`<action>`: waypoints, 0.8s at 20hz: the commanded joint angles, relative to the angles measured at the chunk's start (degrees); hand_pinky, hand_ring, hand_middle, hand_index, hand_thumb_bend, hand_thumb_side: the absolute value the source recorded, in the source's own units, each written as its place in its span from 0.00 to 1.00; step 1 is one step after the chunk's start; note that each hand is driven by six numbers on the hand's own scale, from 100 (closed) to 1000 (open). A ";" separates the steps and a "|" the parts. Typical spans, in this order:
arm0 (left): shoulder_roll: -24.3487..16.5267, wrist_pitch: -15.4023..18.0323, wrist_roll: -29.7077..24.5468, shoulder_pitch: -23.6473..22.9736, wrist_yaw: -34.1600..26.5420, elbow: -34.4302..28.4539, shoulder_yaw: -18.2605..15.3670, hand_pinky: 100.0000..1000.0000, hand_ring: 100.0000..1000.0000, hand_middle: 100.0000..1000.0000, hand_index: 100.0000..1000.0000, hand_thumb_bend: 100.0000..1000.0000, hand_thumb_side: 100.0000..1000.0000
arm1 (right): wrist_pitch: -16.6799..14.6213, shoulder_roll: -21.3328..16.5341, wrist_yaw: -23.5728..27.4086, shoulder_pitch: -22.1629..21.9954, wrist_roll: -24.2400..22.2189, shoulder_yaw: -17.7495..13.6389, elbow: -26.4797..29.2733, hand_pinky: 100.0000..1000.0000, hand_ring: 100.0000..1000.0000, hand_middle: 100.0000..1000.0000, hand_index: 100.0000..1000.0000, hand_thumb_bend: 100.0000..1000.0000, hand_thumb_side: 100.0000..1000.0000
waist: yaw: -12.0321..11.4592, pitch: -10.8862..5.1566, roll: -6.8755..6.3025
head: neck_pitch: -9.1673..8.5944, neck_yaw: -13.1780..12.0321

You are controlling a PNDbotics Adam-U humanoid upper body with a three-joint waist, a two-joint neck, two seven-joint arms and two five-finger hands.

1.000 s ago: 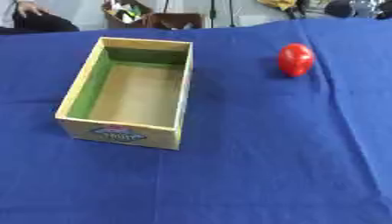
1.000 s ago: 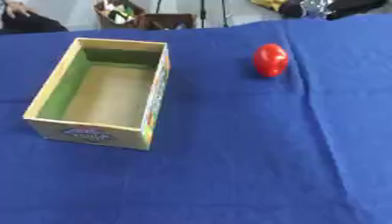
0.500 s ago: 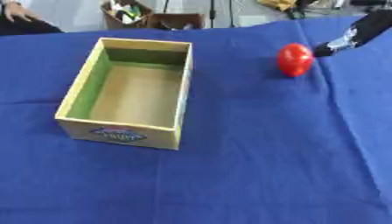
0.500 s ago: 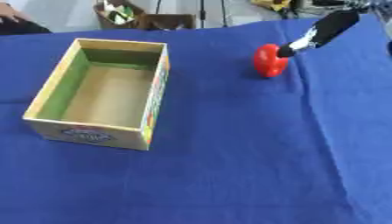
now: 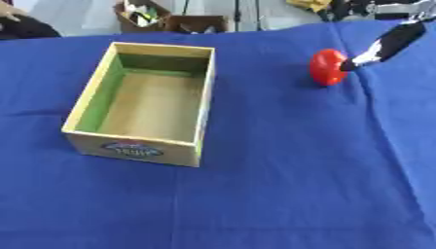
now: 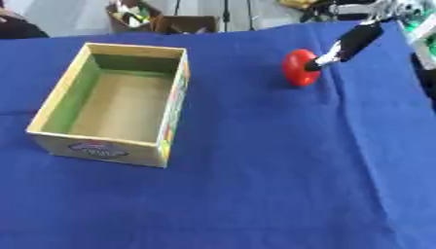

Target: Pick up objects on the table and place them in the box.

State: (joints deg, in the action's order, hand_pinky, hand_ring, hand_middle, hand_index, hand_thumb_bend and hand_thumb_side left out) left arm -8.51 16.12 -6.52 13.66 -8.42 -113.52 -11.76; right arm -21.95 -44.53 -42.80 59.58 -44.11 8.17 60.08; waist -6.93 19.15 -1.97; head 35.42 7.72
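- Right hand reaches in from the upper right; its fingertip is above the red object, which sits just left of it.
- Finger state: cannot tell.
- Box lies well left of the hand.

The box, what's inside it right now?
Nothing shows inside the box: bare tan floor and green inner walls. Its near wall hides a strip of floor. The red object sits outside, on the cloth.
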 commanded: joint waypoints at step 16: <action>-0.92 0.68 -0.77 0.97 -0.86 -0.24 0.53 0.07 0.24 0.29 0.67 0.00 0.76 | -3.90 -1.33 -0.89 0.85 -7.12 -1.39 -3.89 0.91 1.00 1.00 1.00 0.06 0.46 | -1.51 1.27 -0.87 | -2.60 1.95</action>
State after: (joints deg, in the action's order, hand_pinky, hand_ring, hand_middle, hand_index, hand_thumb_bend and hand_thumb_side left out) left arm -8.51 16.66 -7.06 14.16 -9.06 -113.15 -11.47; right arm -20.53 -44.12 -44.12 59.43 -45.54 7.55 55.74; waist -8.41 21.53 -2.93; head 33.61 9.45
